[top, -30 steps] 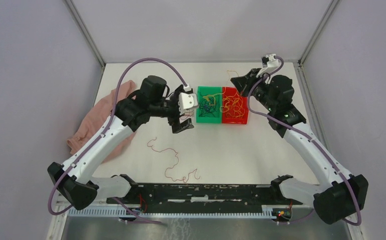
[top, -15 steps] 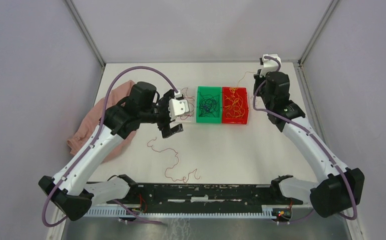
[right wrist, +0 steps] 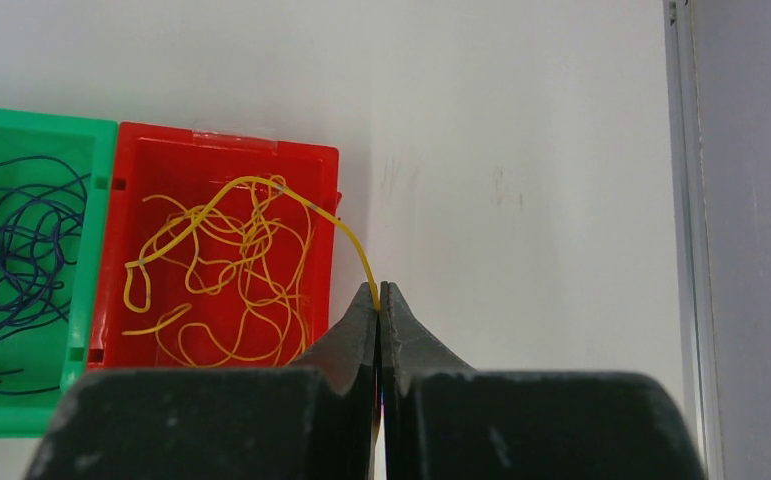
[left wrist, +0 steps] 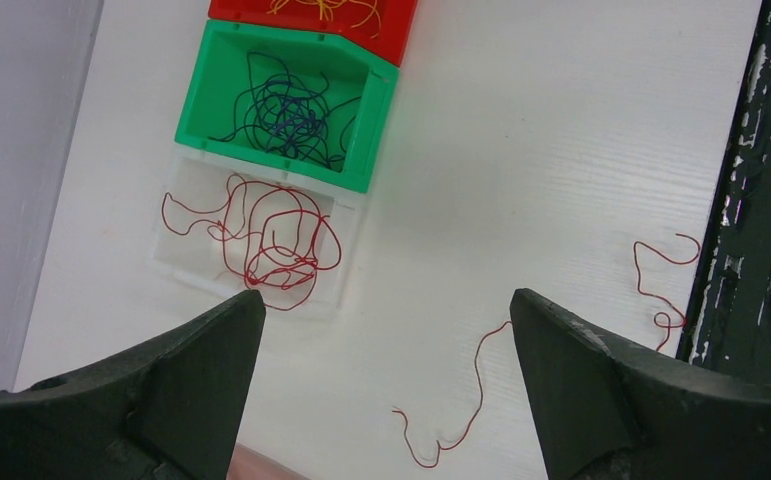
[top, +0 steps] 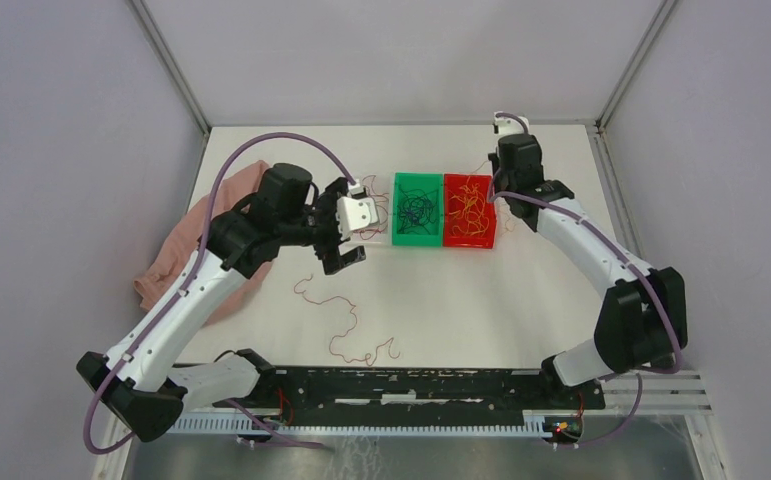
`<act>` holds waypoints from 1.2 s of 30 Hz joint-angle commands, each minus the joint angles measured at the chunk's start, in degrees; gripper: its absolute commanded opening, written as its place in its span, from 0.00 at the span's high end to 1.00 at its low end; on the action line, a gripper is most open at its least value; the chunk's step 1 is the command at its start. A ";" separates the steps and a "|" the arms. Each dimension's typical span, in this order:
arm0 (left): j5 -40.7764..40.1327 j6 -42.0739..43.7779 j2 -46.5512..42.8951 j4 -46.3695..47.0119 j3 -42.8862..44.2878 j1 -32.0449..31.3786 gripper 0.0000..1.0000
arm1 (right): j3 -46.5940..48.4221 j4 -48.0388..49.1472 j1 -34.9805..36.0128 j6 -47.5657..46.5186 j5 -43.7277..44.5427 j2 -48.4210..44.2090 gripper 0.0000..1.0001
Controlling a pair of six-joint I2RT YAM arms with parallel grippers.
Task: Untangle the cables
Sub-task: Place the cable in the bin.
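The white surface (top: 521,300) carries everything. A pink cloth (top: 186,250) lies well left of the green bin (top: 417,241). A red bin (top: 469,243) touches the green bin's right side, and a clear tray (left wrist: 186,262) sits against its left side.

The left hand (left wrist: 386,300) hangs left of the green bin, near the tray, its fingers wide apart and holding nothing. The right hand (right wrist: 379,292) is right of the green bin, just past the red bin's edge, pinched together on a yellow cable (right wrist: 346,232) that arcs back into the red bin.

Dark cables (left wrist: 291,115) fill the green bin, yellow cables (right wrist: 231,270) the red bin, and red cables (left wrist: 281,245) the tray. A loose red cable (top: 346,325) lies nearer the arm bases than the green bin, below the left hand and apart from it.
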 commanded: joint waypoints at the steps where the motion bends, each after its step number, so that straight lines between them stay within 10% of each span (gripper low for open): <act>1: -0.64 0.60 -1.73 2.09 2.34 0.24 0.00 | 7.32 -2.92 1.36 1.33 3.17 3.52 1.00; 18: -2.04 3.18 -3.37 1.74 2.01 0.24 0.02 | 28.03 -14.52 9.16 1.58 7.73 21.76 1.00; 36: -1.49 3.28 -2.84 2.44 2.06 0.26 0.03 | 6.55 -8.49 1.04 17.49 8.95 11.41 1.00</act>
